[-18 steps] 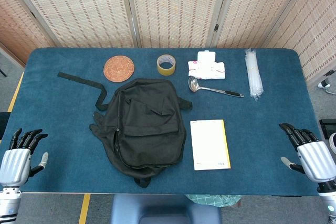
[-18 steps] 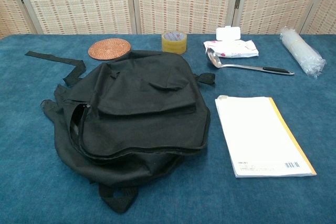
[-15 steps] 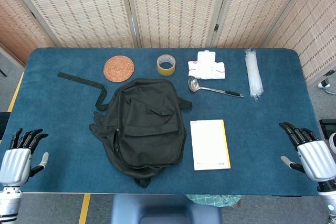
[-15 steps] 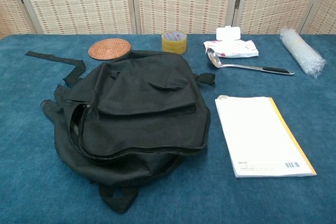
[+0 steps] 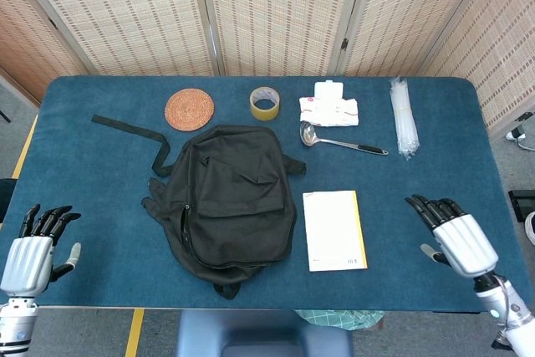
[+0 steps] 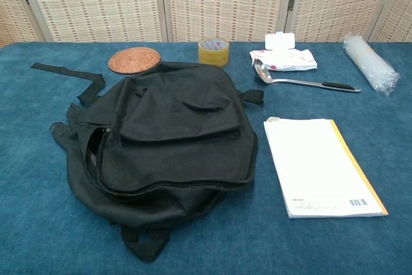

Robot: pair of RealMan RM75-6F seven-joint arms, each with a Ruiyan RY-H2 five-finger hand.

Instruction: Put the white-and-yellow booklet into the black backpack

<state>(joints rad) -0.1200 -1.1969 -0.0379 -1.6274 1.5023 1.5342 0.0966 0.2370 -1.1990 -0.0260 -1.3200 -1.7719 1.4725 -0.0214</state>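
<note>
The black backpack (image 5: 226,198) lies flat at the table's middle, its zipper partly open along the left side (image 6: 164,140). The white-and-yellow booklet (image 5: 333,229) lies flat just right of it (image 6: 322,165), untouched. My right hand (image 5: 454,236) hovers over the table's front right, fingers spread, empty, well right of the booklet. My left hand (image 5: 32,242) sits at the front left corner, fingers apart, holding nothing. Neither hand shows in the chest view.
At the back stand a woven coaster (image 5: 189,109), a tape roll (image 5: 265,103), a tissue pack (image 5: 329,109), a metal ladle (image 5: 338,141) and a bundle of clear straws (image 5: 404,118). A black strap (image 5: 129,131) trails left from the backpack. Wicker screens (image 5: 267,10) stand behind the table.
My right hand has moved left and inward over the table toward the booklet. My left hand has barely shifted. Backpack and booklet are unmoved.
</note>
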